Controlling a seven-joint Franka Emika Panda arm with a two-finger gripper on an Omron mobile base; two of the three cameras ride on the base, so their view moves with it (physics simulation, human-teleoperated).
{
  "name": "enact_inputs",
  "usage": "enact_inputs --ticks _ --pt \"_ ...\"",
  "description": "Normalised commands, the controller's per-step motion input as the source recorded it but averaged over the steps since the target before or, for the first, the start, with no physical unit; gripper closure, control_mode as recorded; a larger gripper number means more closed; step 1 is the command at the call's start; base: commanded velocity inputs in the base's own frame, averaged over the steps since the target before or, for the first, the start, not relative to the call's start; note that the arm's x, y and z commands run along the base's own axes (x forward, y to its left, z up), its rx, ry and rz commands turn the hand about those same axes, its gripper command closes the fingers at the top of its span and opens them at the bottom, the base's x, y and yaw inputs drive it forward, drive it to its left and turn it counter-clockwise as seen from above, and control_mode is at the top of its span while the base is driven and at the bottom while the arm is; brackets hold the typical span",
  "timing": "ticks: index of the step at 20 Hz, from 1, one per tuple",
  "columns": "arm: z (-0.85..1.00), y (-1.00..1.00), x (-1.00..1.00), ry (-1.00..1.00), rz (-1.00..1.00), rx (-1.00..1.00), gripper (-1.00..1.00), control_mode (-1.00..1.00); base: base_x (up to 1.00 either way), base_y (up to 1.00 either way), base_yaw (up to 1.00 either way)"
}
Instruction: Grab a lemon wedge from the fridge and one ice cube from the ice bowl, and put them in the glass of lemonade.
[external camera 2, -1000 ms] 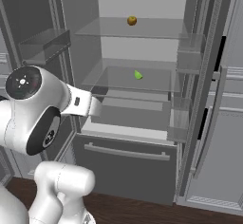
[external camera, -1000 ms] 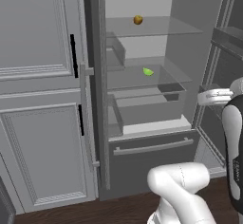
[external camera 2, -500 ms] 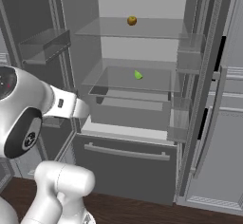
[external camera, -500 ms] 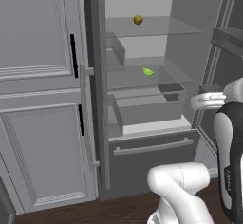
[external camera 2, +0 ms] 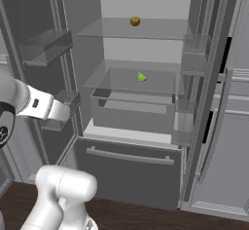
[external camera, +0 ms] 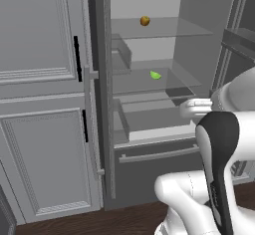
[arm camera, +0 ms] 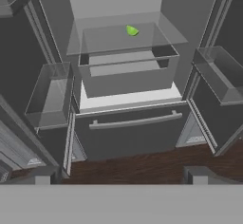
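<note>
The fridge stands open in front of me. The lemon wedge, tiny and yellow-green, lies on the middle glass shelf above the drawer; it is also seen as the lemon wedge and the lemon wedge. My gripper is open, its two dark fingertips set wide apart with nothing between them. It hangs well back from the shelf, facing the fridge at about drawer height. The glass of lemonade and the ice bowl are out of view.
A round orange-brown fruit sits on the top shelf. Translucent door bins flank the opening on both sides. A clear crisper drawer sits under the wedge's shelf, with a bar-handled freezer drawer below. Panelled cabinets stand to the left.
The arm's elbow has swung down and aside, and the hand has shifted left in the left base view. The wedge and the fruit have not moved.
</note>
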Motion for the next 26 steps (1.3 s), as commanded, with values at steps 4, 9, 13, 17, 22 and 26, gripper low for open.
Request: enact_inputs --ticks 4,9,13,17,22,26 --pt "0.00 0.00 -0.33 0.00 0.00 0.00 -1.00 -1.00 0.00 0.00 0.00" --pt "0.00 -0.03 -0.21 0.00 0.00 0.00 -1.00 1.00 -0.16 -0.11 -0.01" --pt "0.00 0.00 0.00 0.00 0.00 0.00 -1.00 1.00 0.00 -0.58 0.00" --pt "0.00 0.00 0.00 0.00 0.00 0.00 -1.00 1.00 0.17 -0.54 0.00" --pt "0.00 0.00 0.00 0.00 0.00 0.00 -1.00 1.00 0.61 -0.10 0.05" --pt "0.00 0.00 0.00 0.00 0.00 0.00 -1.00 1.00 0.91 0.00 0.02"
